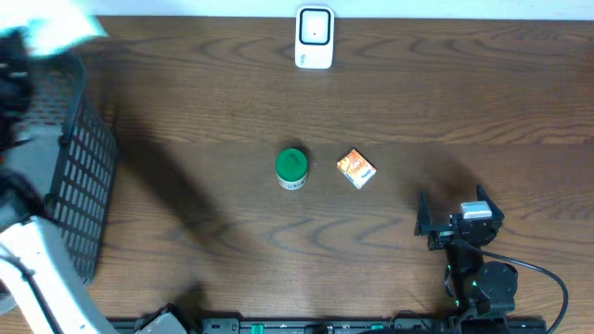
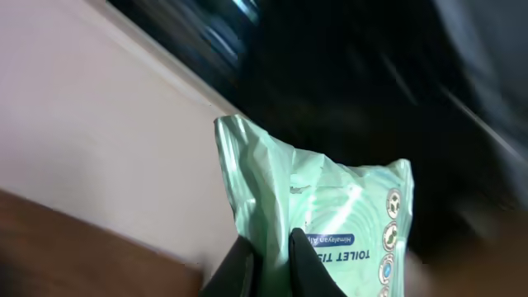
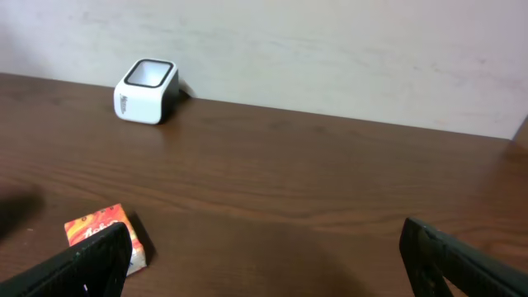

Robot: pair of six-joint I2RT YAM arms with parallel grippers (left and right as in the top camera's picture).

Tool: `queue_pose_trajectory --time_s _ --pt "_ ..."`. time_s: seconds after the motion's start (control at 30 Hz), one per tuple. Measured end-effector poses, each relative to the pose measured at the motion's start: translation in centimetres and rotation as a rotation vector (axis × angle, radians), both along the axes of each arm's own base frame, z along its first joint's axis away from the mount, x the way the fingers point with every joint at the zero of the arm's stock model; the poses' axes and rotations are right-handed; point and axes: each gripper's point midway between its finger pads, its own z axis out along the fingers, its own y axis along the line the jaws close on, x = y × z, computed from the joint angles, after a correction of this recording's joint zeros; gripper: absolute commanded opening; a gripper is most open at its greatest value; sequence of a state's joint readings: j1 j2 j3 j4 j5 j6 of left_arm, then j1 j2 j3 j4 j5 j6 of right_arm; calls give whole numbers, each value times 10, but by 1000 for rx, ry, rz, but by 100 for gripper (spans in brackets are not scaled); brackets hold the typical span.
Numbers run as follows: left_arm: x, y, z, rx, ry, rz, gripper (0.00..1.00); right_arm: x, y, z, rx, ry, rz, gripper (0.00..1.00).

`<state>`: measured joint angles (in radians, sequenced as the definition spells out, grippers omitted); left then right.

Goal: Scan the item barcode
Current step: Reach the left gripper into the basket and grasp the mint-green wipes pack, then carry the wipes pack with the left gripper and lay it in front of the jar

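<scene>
Step judged: item lifted, not yet scanned. Left pincer (image 2: 272, 250) clenched on pale green plastic tissue packet (image 2: 330, 198), aloft around 10 o'clock near grey plastic basket (image 1: 83, 176). Right pincer (image 1: 453, 211) released, idle at 4 o'clock. Next: carry packet to white box scanner (image 1: 314, 37) at 12 o'clock, barcode toward window. Dark wood-grain table (image 1: 186, 111); plain pale wall (image 3: 330, 49).

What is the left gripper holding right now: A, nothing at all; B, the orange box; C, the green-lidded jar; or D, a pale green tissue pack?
D: in the left wrist view the left gripper is pinched shut on a pale green tissue pack, while the orange box and green-lidded jar sit free on the table.
</scene>
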<state>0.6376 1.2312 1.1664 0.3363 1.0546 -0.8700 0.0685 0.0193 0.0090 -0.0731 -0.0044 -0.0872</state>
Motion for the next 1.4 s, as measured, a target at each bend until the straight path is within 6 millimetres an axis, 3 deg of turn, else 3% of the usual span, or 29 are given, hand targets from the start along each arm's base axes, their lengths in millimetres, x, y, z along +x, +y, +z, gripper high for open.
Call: queue_pose_trajectory --time_s 0.1,0.2,0.27,0.37,0.47,0.57,0.67,0.8,0.93,1.1,1.2,1.4 --pt "1 -71 -13 11 50 -254 7 0 0 0 0 0 0 99" --pt "-1 -124 -40 3 153 -403 7 0 0 0 0 0 0 99" --pt "-2 -151 -69 -7 283 -428 7 0 0 0 0 0 0 99" --pt "-3 -173 -133 70 539 -314 7 0 0 0 0 0 0 99" --pt "-14 -169 -192 276 757 -112 7 0 0 0 0 0 0 99" --pt "-26 -146 -220 511 863 117 7 0 0 0 0 0 0 99" --pt "-39 -117 -222 714 898 359 7 0 0 0 0 1 0 99" --pt "-51 -91 -204 864 861 615 7 0 0 0 0 0 0 99" --pt "-56 -84 -187 974 800 760 7 0 0 0 0 0 0 99" --pt "-53 -85 -184 1138 755 872 7 0 0 0 0 0 0 99" --pt "-48 -91 -195 1265 760 895 7 0 0 0 0 0 0 99" --pt "-38 -108 -240 1529 815 833 7 0 0 0 0 0 0 99"
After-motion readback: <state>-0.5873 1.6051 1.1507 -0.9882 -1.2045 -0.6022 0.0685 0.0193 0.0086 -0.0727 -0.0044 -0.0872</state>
